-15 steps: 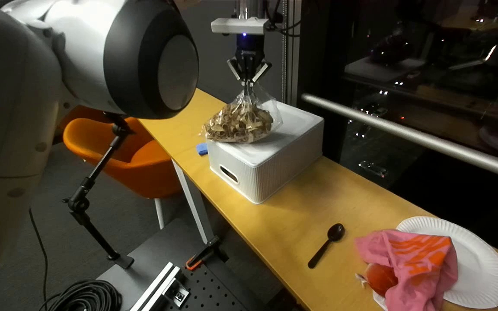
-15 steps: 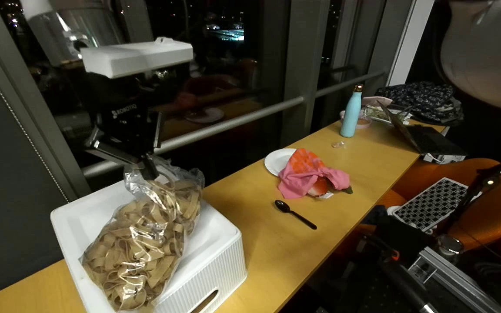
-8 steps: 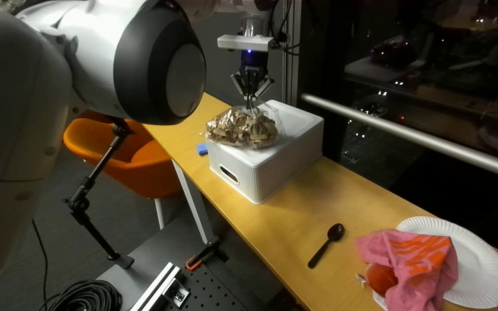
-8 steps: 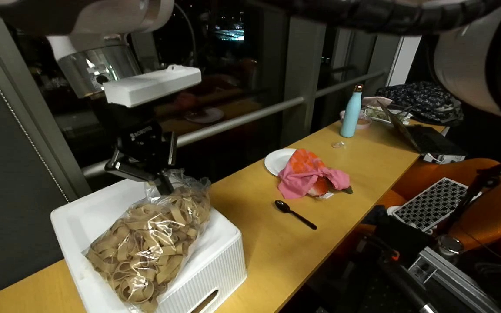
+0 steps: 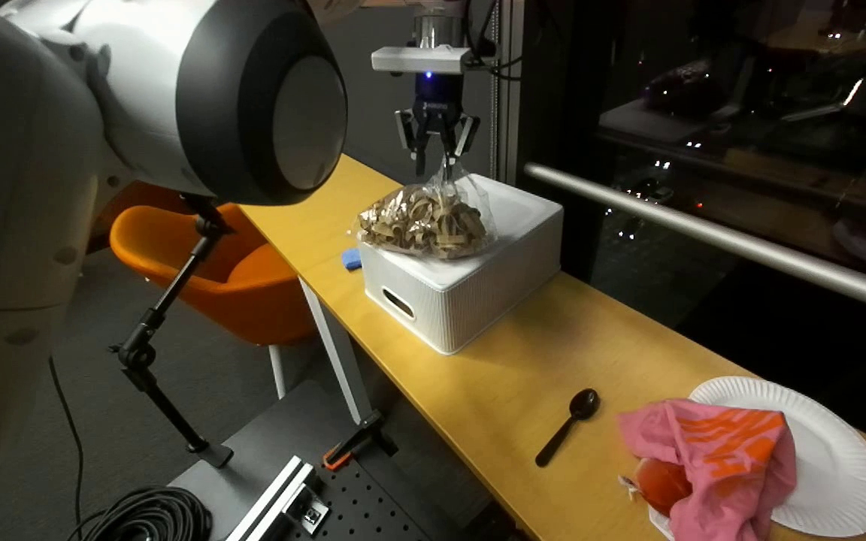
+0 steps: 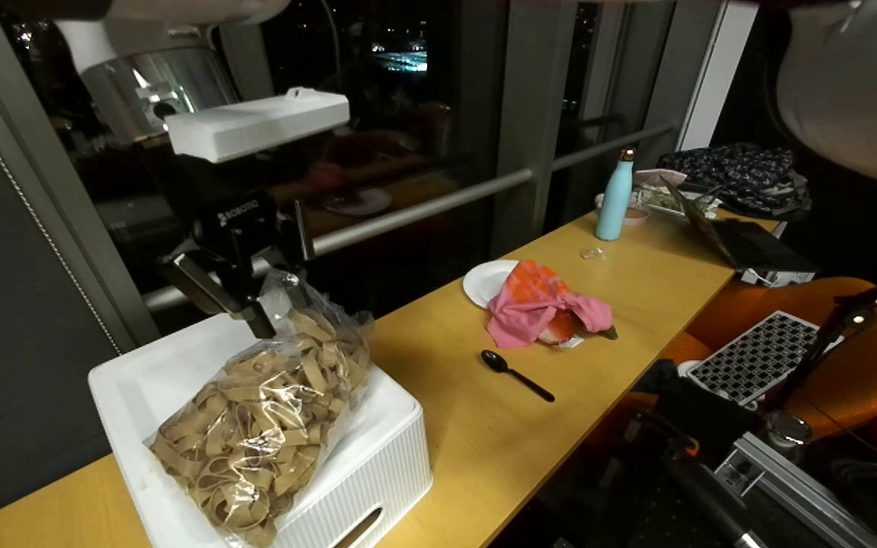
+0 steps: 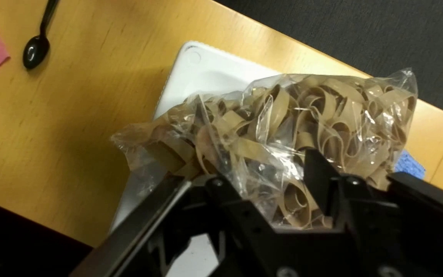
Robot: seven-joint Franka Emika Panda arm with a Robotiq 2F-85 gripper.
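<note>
A clear plastic bag of tan looped strips (image 5: pixel 422 222) lies on top of a white ribbed box (image 5: pixel 478 274); both exterior views show it. Just above the bag, my gripper (image 5: pixel 434 161) stands open, its fingers parted. The bag's loose plastic neck (image 6: pixel 286 293) rises up against one of the fingers; whether it clings there I cannot tell. In the wrist view the bag (image 7: pixel 321 119) fills the space ahead of and between the jaws. One dark finger (image 7: pixel 315 177) shows plainly there, while the tip of its partner is hard to make out.
On the wooden table (image 5: pixel 523 391) lie a black spoon (image 5: pixel 572 424), a pink and orange cloth (image 5: pixel 734 443) over a red item, and a white paper plate (image 5: pixel 831 466). A blue bottle (image 6: pixel 616 198) and a laptop (image 6: pixel 735 236) stand farther along. A metal rail (image 5: pixel 704 225) runs by the window.
The gripper came down with the bag, settling it on the box. Since then its jaws have parted and it has risen a little, while the bag's contents stayed put.
</note>
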